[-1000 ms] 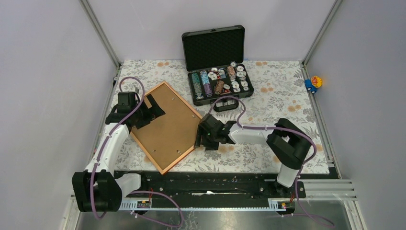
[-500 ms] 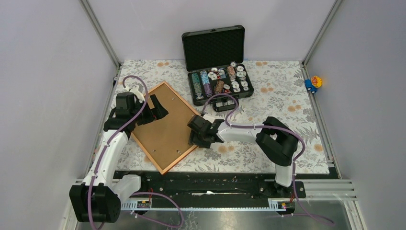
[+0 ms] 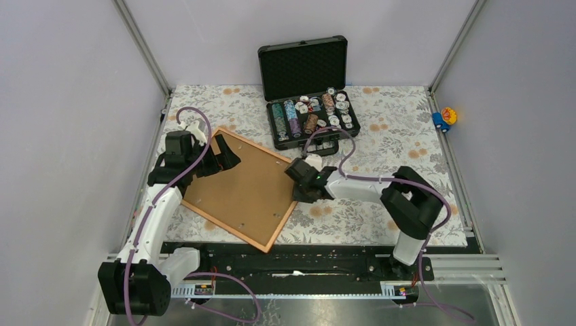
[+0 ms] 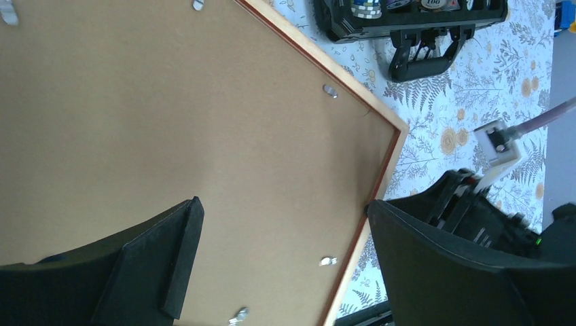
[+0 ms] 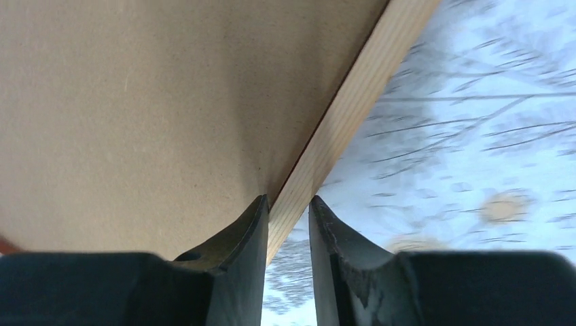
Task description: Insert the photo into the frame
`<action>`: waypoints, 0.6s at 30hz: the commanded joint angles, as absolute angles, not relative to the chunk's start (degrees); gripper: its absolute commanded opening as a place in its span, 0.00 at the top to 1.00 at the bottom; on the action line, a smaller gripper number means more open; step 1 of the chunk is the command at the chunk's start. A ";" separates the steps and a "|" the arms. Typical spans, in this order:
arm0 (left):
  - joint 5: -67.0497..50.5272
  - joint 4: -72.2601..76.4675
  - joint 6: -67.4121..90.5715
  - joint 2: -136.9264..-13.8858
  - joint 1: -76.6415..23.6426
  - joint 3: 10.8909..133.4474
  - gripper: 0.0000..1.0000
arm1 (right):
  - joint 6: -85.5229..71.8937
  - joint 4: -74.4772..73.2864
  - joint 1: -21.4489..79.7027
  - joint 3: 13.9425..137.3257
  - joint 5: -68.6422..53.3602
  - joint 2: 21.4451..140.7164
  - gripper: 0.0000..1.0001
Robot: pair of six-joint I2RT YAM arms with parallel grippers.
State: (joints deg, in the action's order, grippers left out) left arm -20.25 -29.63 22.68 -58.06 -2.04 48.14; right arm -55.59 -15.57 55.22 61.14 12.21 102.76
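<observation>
We've got the thin wooden frame [image 3: 241,187] lying back-up, matte brown board [image 4: 170,122] showing, by the counter [image 3: 394,136]'s left edge. The right pincer [image 5: 289,204] nips its edge, and the left pincer [image 4: 282,207] gapes wide above.

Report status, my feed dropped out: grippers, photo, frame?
Left gripper open over brown backing board of thin orange-brown wooden frame. Right gripper shut on frame edge. Photo not visible. Black chip case apart from frame.

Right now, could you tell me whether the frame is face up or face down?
Face down: the frame shows its brown backing board and small metal clips on top.
</observation>
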 commanded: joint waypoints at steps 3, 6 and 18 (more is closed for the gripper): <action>-21.62 -26.61 21.96 -57.88 -2.38 47.72 0.01 | -35.88 -19.07 46.23 54.58 12.76 98.85 0.77; -21.75 -26.49 21.97 -58.01 -2.54 47.64 0.01 | -28.63 -17.73 42.47 53.59 10.48 98.12 0.78; -22.87 -26.34 22.15 -58.97 -2.81 47.55 0.01 | -36.33 -29.58 38.02 59.47 3.08 92.06 0.21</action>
